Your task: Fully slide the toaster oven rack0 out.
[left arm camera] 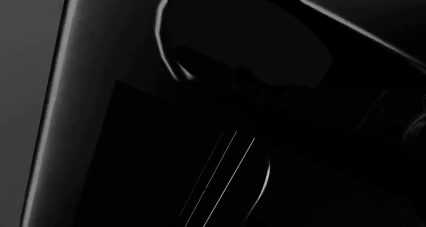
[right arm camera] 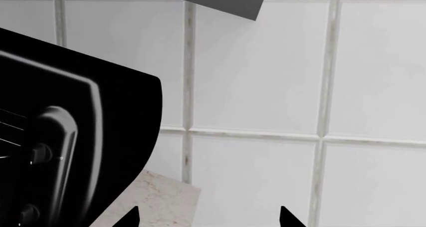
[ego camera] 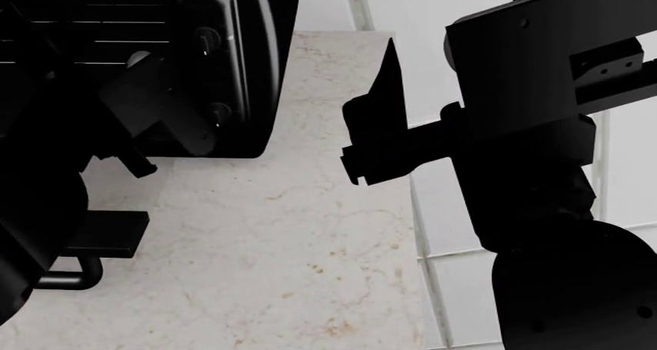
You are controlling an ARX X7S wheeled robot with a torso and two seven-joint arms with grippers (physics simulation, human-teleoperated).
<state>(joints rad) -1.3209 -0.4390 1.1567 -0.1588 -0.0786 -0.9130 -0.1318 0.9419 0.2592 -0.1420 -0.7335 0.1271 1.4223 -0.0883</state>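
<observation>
The glossy black toaster oven (ego camera: 231,65) stands at the back left of the counter, with round knobs on its right panel. It also shows in the right wrist view (right arm camera: 60,137). Its door (ego camera: 103,235) hangs open, with the bar handle toward me. The pale wire bars of rack0 (ego camera: 92,38) show in the cavity. In the dark left wrist view they are thin bright lines (left arm camera: 220,172). My left arm (ego camera: 41,188) reaches into the oven's mouth; its gripper is lost in the black. My right gripper (right arm camera: 209,218) is open and empty, and it hovers over the counter right of the oven (ego camera: 375,135).
The beige marble counter (ego camera: 308,235) runs from the oven toward me. White tiling (ego camera: 451,235) borders its right edge, and a white tiled wall (right arm camera: 266,87) is behind. A grey panel (right arm camera: 213,0) hangs above. My right arm (ego camera: 544,173) fills the right side.
</observation>
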